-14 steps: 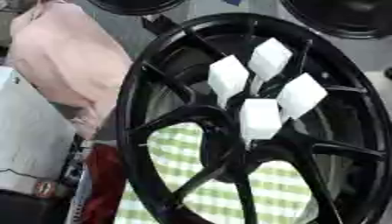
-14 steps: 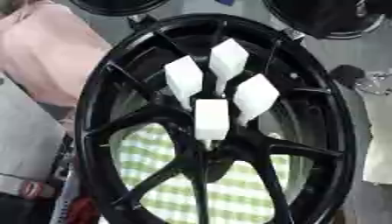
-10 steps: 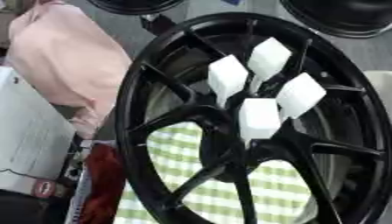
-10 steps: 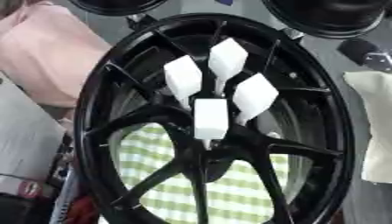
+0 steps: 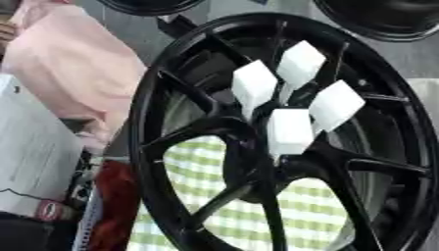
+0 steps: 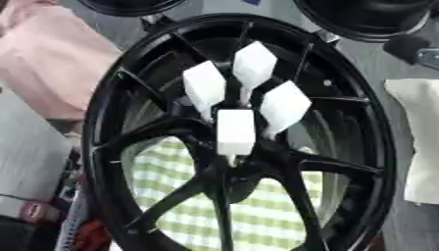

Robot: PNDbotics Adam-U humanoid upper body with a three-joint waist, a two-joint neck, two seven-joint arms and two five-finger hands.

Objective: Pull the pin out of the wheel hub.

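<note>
Right in the middle stands a big black wheel hub with thin spokes. Four white block-shaped pins stick out of its centre, close together — none pulled out. Green checked cloth shows behind the spokes. Only part of a robot hand shows — its fingers cannot be told.

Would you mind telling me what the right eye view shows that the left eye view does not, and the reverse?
Only the right eye view shows the pale cloth lying beside the wheel's right rim so fully. Only the left eye view shows the red item at lower left so fully. Both show the black wheel, four white blocks standing at its hub, the green checked cloth beneath and the pink fabric. Only the right eye view shows part of a hand.
</note>
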